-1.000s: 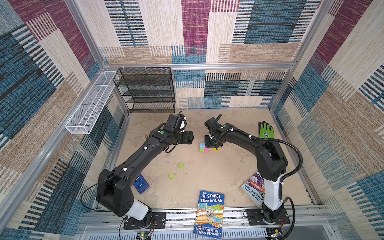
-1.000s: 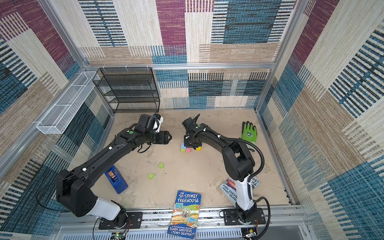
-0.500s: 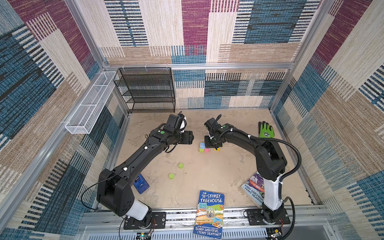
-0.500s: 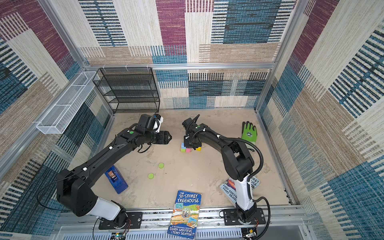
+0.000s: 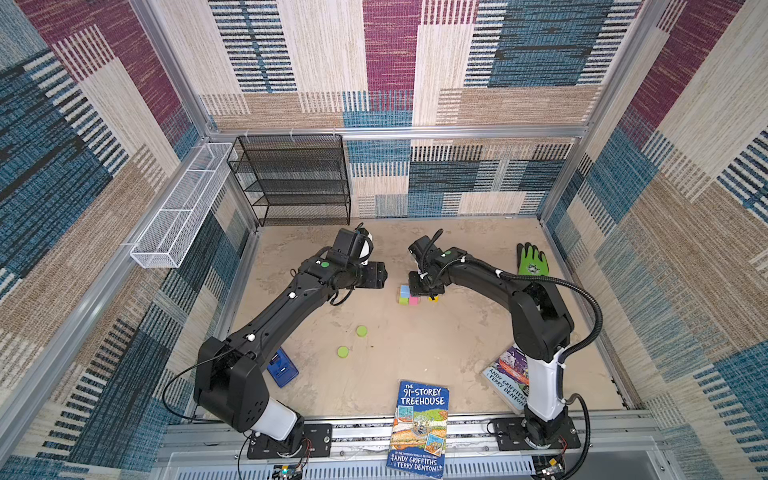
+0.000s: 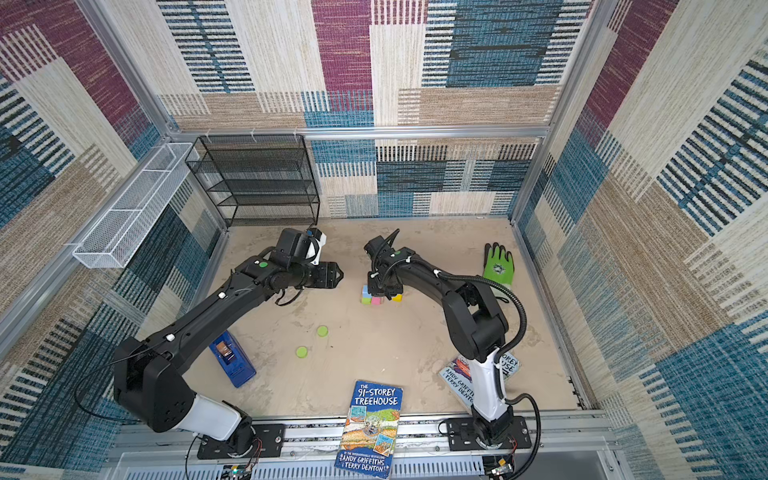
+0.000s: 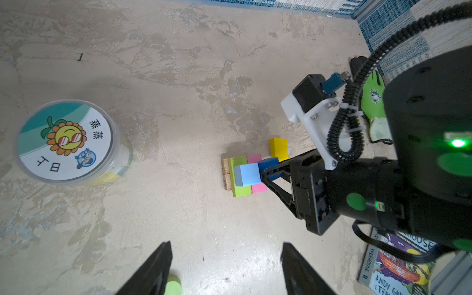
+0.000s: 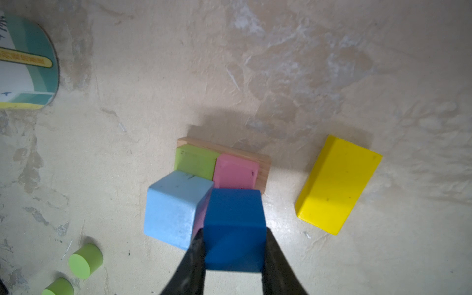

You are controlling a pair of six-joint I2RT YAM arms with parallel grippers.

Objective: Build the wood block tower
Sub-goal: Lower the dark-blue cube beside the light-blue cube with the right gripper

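The dark-blue cube (image 8: 233, 224) is held over the tower (image 5: 409, 296)
In both top views the tower is seen at the centre, under the right gripper (image 5: 424, 286); the left gripper (image 5: 376, 276) is kept to its left, probably to leave room. In the left wrist view its jaws, at the lower edge, are wide and empty. In the right wrist view, low centre, the cube is clamped beside the light-blue cube (image 8: 176, 207), seemingly to fill that layer.
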